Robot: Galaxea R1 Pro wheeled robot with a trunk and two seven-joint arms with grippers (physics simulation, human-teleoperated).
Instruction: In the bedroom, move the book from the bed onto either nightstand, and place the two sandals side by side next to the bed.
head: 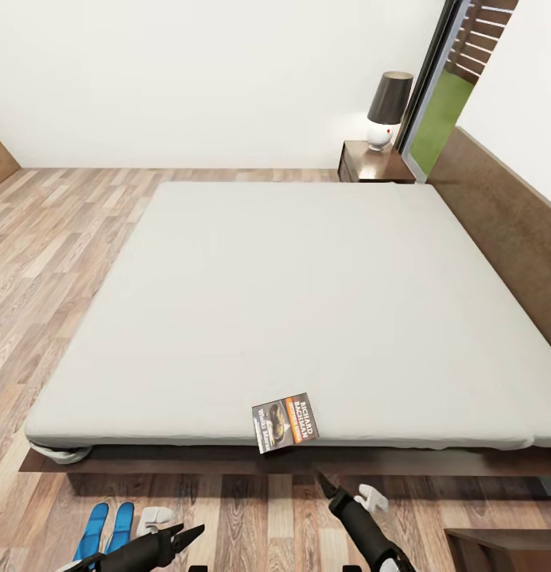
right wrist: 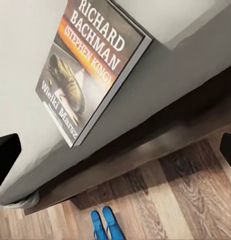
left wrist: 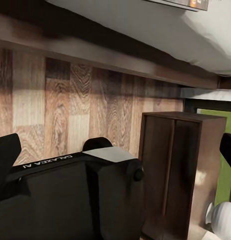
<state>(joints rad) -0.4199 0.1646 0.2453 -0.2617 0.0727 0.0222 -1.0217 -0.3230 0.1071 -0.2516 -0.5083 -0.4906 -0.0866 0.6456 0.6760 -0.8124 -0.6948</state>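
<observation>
Two sandals (head: 106, 527) lie side by side on the floor beside the bed (head: 307, 302); the book (head: 285, 422) overhangs its near edge. Right gripper (right wrist: 115, 150) spread wide; left gripper (head: 192, 535) state unclear.

I see white walls (head: 188, 71), wood-plank floor (head: 60, 230), black-shaded lamp (head: 386, 107) in far corner, window (head: 442, 111) showing grass beside it.
</observation>
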